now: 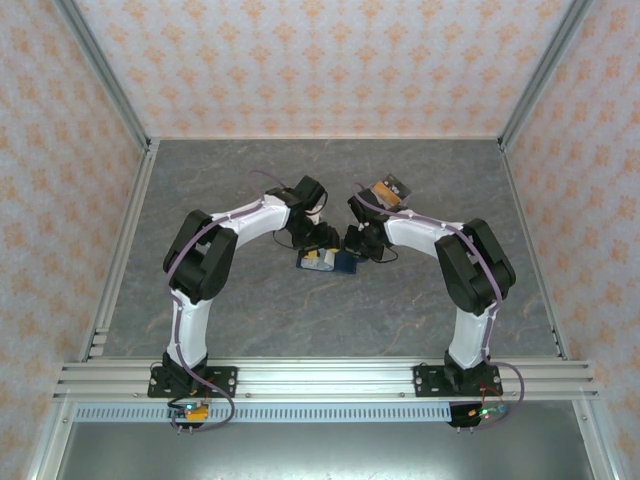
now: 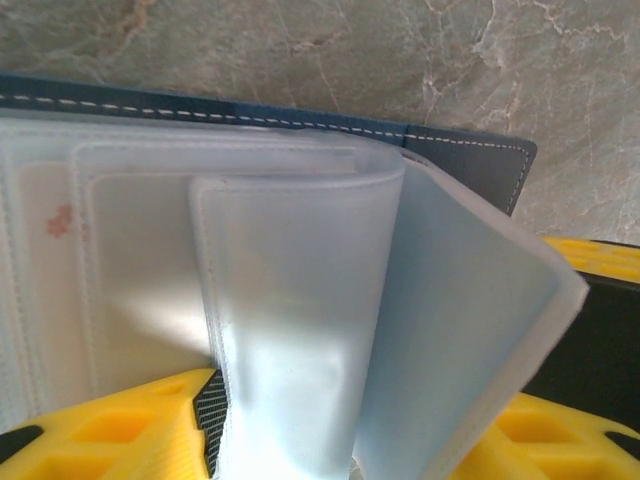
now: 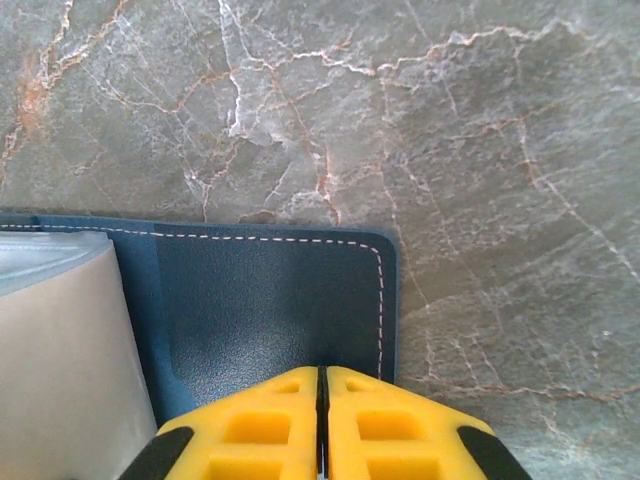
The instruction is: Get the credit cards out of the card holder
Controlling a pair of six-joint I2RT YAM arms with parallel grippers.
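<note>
Your card holder (image 1: 330, 262) lies open and flat near the middle of the marble-patterned table (image 1: 250, 330), right where your 2 arms meet. On the left wrist camera, its clear plastic sleeves (image 2: 300, 300) fan up from the navy cover, and 1 of them curls over into a loop. The left gripper (image 2: 330, 445) has its yellow fingers (image 2: 100, 435) standing apart with that bundle of sleeves between them. You cannot tell from here whether they squeeze the sleeves or only flank them. A pale shape with a faint reddish mark (image 2: 60, 222) shows through the leftmost sleeve (too cloudy to call it a card). On your right wrist camera, the right gripper (image 3: 322, 400) has its 2 fingers pressed together, with only a thin seam between them. It sits over the stitched navy cover, beside the cover's right-hand corner. Whether the tips touch the leather is hidden.
</note>
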